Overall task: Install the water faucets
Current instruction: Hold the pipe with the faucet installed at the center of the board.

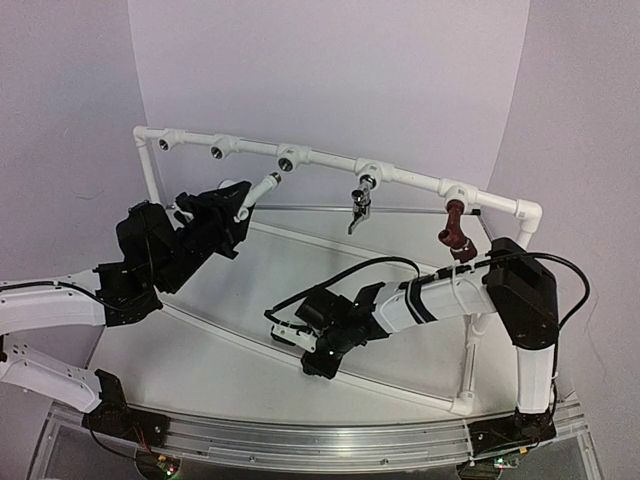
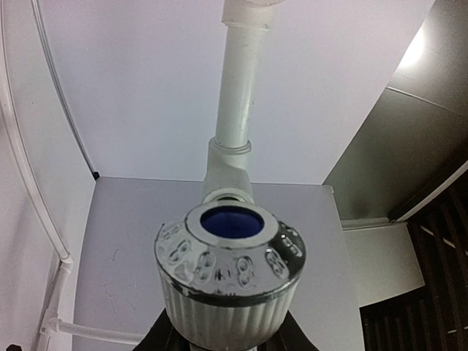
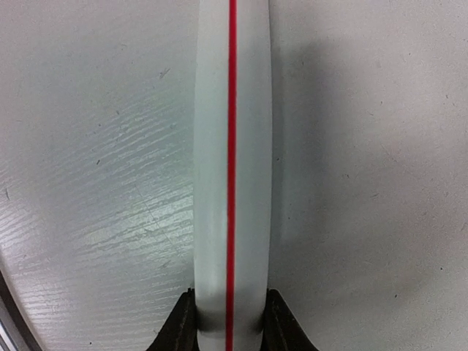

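The white plastic faucet is held in my left gripper, its tip up at the third tee socket. In the left wrist view its ribbed knob with a blue cap sits between my fingers, and its white stem reaches up to the socket. The silver faucet and the red-brown faucet hang from sockets further right. My right gripper is shut on the frame's low front pipe, white with a red stripe.
The white PVC frame runs across the back with two bare sockets at its left end. Its upright posts stand at the left and right. A white board lies under the frame.
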